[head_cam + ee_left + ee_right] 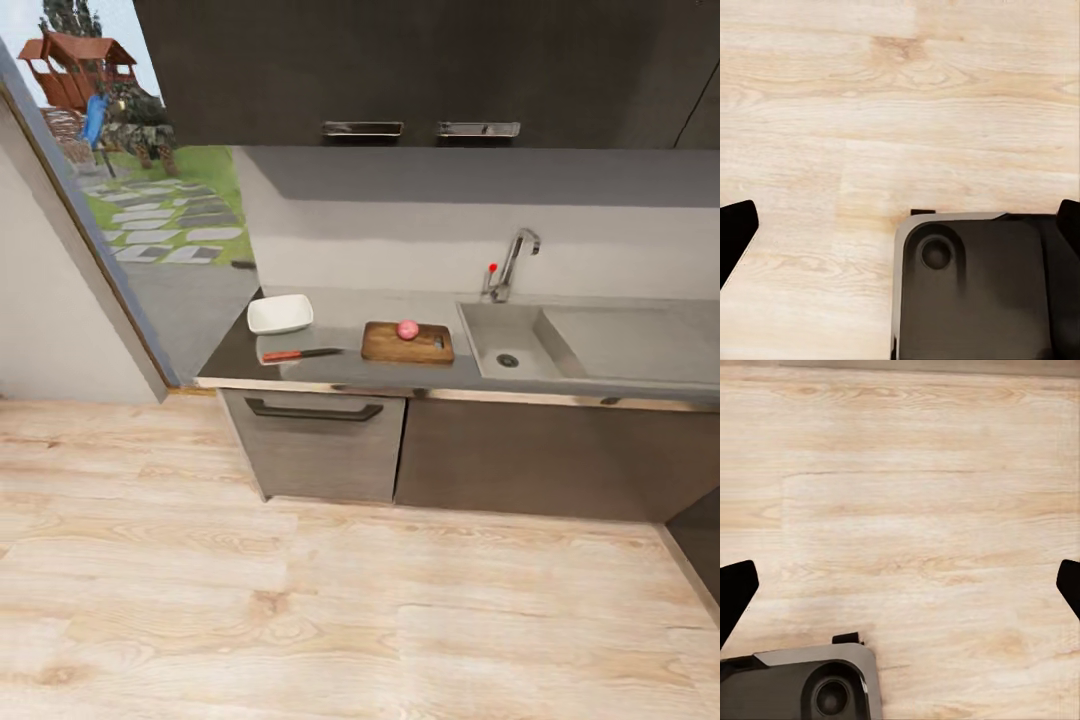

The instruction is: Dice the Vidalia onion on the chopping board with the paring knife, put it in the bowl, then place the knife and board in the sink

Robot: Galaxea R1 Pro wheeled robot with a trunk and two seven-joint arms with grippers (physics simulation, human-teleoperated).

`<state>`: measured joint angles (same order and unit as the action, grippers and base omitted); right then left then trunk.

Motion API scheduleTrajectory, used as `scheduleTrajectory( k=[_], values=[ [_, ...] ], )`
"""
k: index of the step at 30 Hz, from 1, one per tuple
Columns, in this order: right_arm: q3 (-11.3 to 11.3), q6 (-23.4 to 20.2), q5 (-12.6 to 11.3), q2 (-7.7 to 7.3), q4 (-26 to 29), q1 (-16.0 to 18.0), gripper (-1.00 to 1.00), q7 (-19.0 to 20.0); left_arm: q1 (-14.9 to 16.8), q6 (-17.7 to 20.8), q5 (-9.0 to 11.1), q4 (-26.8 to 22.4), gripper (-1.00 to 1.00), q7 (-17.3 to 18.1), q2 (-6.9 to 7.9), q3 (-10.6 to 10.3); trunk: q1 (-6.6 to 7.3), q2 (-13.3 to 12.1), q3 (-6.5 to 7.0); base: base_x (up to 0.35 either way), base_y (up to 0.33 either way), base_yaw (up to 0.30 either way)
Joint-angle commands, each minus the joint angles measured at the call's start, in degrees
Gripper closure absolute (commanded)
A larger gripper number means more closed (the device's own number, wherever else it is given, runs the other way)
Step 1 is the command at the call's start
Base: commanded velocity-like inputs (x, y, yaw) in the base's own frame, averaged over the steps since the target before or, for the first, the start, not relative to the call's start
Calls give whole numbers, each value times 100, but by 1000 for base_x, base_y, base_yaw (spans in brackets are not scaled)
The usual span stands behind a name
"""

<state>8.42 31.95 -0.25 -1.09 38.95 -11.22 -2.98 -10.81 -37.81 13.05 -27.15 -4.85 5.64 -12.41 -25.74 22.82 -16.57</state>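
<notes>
Pinkish-red rounded Vidalia onion (407, 329) sits on the brown wooden chopping board (407, 343), so with both my jaws spread empty, grabbing the reddish-handled paring knife (302, 354) looks next.

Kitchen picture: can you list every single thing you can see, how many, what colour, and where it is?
Vidalia onion: one, pinkish-red, on the chopping board.
chopping board: one, brown wood, on the countertop, left of the sink.
paring knife: one, reddish handle and dark blade, lying on the countertop left of the board.
bowl: one, white, at the countertop's left end.
sink: one, grey, set in the countertop.
tap: one, chrome with a red knob, behind the sink.
countertop: one, grey.
cabinets: dark, under and above the counter.
floor: pale wood.
left gripper: black fingers apart, over the floor.
right gripper: black fingers apart, over the floor.
</notes>
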Motion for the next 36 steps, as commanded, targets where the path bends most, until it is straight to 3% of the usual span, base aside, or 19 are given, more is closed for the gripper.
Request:
scheduleTrajectory(
  k=[1, 22, 36],
  values=[
    [-6, 5, -1, -1, 12, -3, -100, -18, 0, -7, 22, -9, -100, -51, 8, -49, -4, 9, 1, 0, 299, 23],
    [-4, 5, -1, -6, 10, -3, -100, -18, -1, 2, 22, -9, -100, -51, 6, -51, -4, 9, 191, 68, 299, -3],
    [-7, 5, -1, -6, 9, -3, -100, -18, 0, 2, 22, -9, -100, -48, -1, -51, -4, 9, 309, 37, 299, -134]
  ],
)
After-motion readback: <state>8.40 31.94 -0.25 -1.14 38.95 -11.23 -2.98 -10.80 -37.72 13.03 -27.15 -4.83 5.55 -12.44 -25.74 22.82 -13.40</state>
